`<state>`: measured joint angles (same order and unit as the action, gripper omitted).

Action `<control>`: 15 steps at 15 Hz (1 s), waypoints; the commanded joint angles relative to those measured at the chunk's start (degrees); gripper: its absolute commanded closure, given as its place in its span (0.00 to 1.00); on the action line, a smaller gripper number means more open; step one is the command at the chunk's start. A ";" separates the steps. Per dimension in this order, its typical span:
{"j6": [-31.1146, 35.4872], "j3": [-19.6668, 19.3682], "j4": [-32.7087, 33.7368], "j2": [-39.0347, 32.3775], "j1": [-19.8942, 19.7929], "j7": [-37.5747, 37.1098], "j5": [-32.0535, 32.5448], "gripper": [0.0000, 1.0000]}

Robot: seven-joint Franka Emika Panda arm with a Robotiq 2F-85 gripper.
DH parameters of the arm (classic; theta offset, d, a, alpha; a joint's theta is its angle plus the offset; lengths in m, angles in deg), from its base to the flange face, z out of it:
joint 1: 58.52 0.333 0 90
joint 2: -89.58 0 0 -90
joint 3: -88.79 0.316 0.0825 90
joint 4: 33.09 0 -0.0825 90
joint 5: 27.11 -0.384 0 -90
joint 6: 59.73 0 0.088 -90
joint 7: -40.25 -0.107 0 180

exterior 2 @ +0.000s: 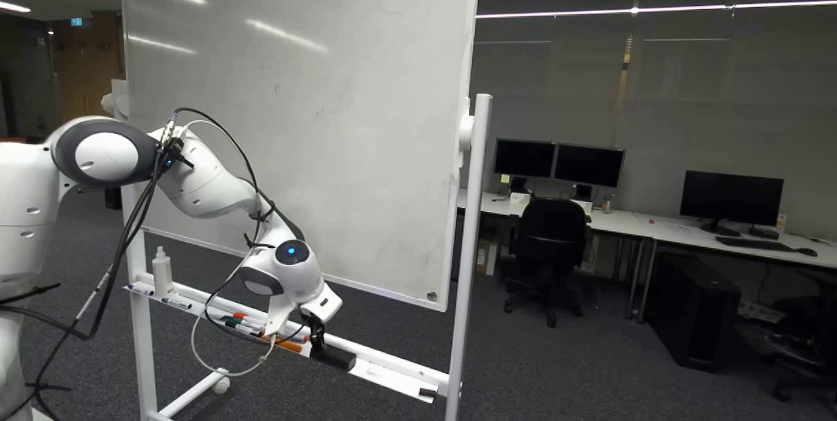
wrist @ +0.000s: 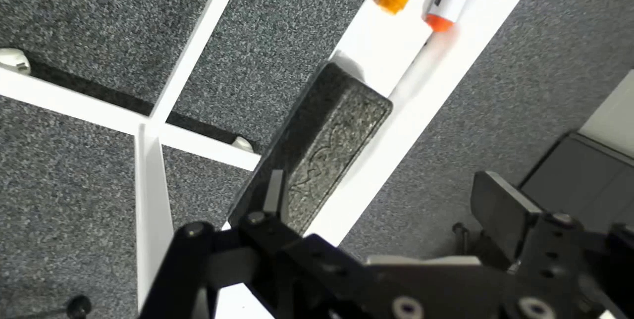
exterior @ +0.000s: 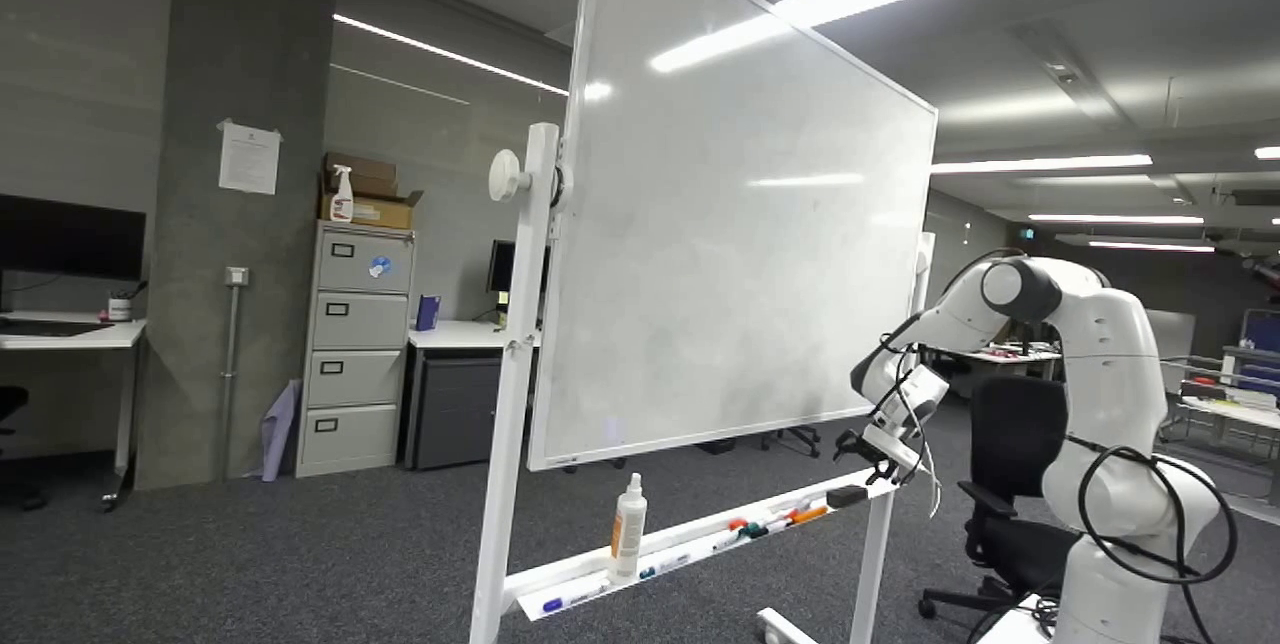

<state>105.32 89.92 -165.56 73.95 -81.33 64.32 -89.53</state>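
Black two-fingered gripper spread wide, nothing pinched, one finger overlapping the dark-grey oblong felt eraser on the narrow white tray in wrist-cam view, contact unclear, and lowering now could poss tip it off b/c that finger looks over it, not alongside!

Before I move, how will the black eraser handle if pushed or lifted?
The eraser is probably light and slightly squashy: its mottled face looks like felt or foam. That texture should resist slipping. Flat-sided, it would likely slide along the tray rather than roll.
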 commanded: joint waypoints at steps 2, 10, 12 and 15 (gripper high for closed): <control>-3.06 -0.24 -11.50 12.08 -1.61 8.79 -1.77 0.00; 1.26 -12.97 -31.14 18.96 1.58 -8.86 37.18 0.00; 3.21 -15.99 -28.29 12.98 0.72 -10.45 47.66 0.00; 0.95 -20.89 -27.72 14.69 0.00 -9.44 62.93 0.00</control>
<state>105.99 72.70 -193.29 87.45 -80.89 54.85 -37.66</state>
